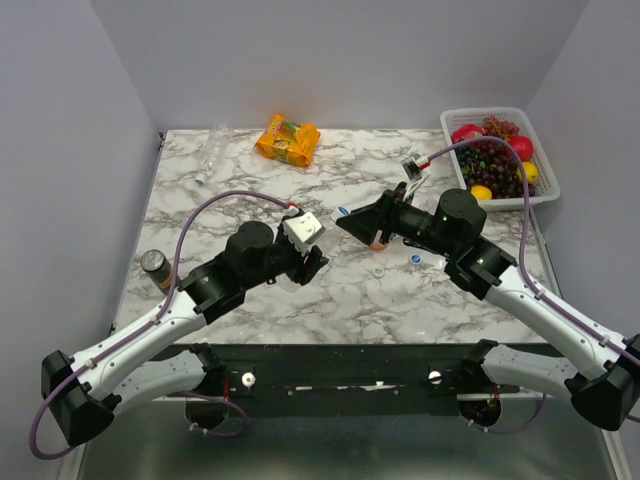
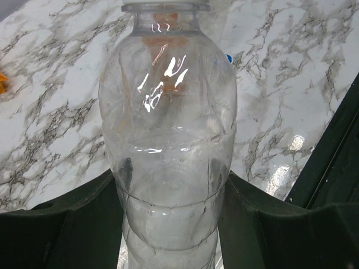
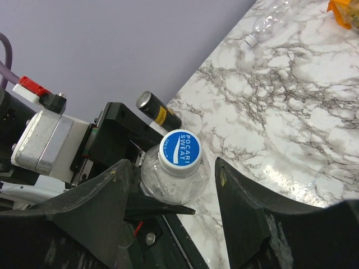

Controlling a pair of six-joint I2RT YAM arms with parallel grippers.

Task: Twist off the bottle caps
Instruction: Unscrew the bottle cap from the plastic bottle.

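Our left hand [image 2: 171, 210] clamps the clear bottle [image 2: 168, 112] above the table [image 2: 280, 84] while our right hand [image 3: 174, 168] stands open astride its blue cap [image 3: 179, 147], ungripped; we fear the slick bottle may spin in that grip, leaving the cap tight.

A white table top [image 1: 350, 300] with grey marble veining fills the middle of the scene as seen from above. Three plain walls close it in. A pale lavender-grey back wall [image 1: 340, 60] runs straight across the far edge, and a left wall [image 1: 60, 150] and a right wall [image 1: 600, 90] of the same flat colour slant in at the sides. A black rail [image 1: 340, 360] runs along the table's near edge, and below it lies a dull grey metal surface [image 1: 340, 450]. The light is soft and even, with only faint shadows. In the left wrist view the glossy top throws back bright patches [image 2: 296, 143].
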